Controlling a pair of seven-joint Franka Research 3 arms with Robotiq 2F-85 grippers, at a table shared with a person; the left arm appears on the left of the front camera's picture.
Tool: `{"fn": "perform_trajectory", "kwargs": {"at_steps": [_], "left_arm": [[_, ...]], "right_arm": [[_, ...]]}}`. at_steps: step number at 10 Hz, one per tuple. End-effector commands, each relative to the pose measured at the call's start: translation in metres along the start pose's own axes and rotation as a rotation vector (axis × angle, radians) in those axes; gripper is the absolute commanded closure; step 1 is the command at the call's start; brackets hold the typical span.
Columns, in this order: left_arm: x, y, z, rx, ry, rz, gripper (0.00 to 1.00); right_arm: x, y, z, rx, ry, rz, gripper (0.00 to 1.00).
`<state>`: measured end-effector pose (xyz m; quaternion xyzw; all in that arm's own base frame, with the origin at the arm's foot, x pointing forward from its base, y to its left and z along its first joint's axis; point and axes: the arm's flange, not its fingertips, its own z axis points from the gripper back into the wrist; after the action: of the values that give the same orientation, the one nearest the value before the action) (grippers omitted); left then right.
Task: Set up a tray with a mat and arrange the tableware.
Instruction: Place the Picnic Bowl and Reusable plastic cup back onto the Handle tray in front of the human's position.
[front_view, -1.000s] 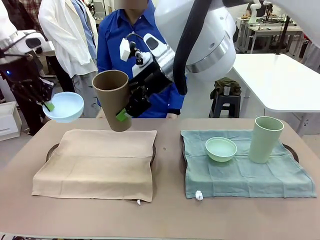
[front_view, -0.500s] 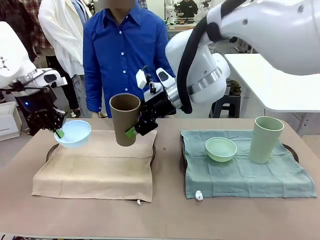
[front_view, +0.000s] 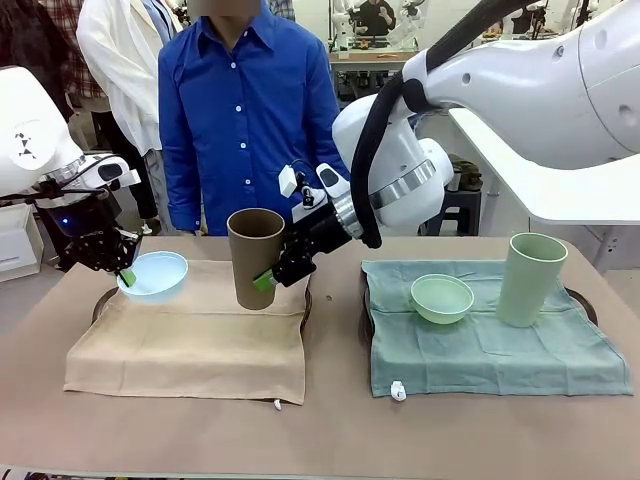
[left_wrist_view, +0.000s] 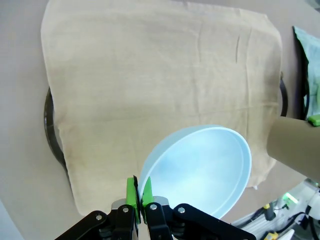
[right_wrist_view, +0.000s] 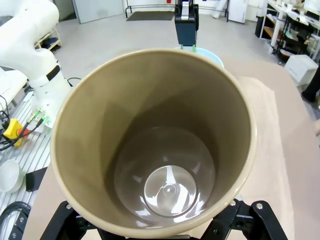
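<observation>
A tan mat covers the left tray. Above the mat's far left corner, my left gripper is shut on the rim of the light blue bowl. The left wrist view has the green pads pinching the bowl over the mat. My right gripper is spread wide around the tan-brown tumbler, held nearly upright just over the mat's far right edge. The tumbler's open mouth faces the right wrist camera. On the green mat stand a pale green bowl and a pale green tumbler.
A person in a blue shirt stands at the far side, behind the left tray. The right tray's rim peeks out from under the green mat. Bare table runs along the near edge.
Both arms came down toward the tan mat. The bowl moved right and lower, and the tumbler dropped and tipped closer to upright.
</observation>
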<state>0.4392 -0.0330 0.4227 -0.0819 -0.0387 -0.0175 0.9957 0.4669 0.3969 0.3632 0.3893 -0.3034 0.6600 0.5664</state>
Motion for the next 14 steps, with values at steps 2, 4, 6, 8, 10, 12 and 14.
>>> {"fn": "perform_trajectory", "kwargs": {"at_steps": [2,4,6,8,10,12,14], "left_arm": [[-0.001,0.000,-0.001,0.007,0.006,-0.005,0.96],[0.002,0.002,-0.011,0.014,0.035,-0.009,0.96],[0.006,0.005,-0.030,-0.008,0.035,-0.024,0.96],[0.010,0.005,-0.047,-0.006,0.056,-0.028,0.96],[0.015,0.005,-0.058,-0.004,0.052,-0.033,0.96],[0.017,0.005,-0.068,-0.014,0.046,-0.035,0.96],[0.022,0.007,-0.073,-0.024,0.025,-0.043,0.96]], "right_arm": [[-0.001,0.000,0.001,0.000,0.000,0.017,0.16],[-0.004,-0.005,-0.006,0.020,0.019,0.002,0.16],[-0.016,-0.019,-0.014,0.029,0.017,-0.024,0.16],[-0.026,-0.033,-0.024,0.035,0.025,-0.047,0.16],[-0.038,-0.047,-0.034,0.036,0.041,-0.054,0.16],[-0.050,-0.055,-0.043,0.043,0.053,-0.070,0.16],[-0.056,-0.058,-0.047,0.049,0.059,-0.077,0.16]]}}
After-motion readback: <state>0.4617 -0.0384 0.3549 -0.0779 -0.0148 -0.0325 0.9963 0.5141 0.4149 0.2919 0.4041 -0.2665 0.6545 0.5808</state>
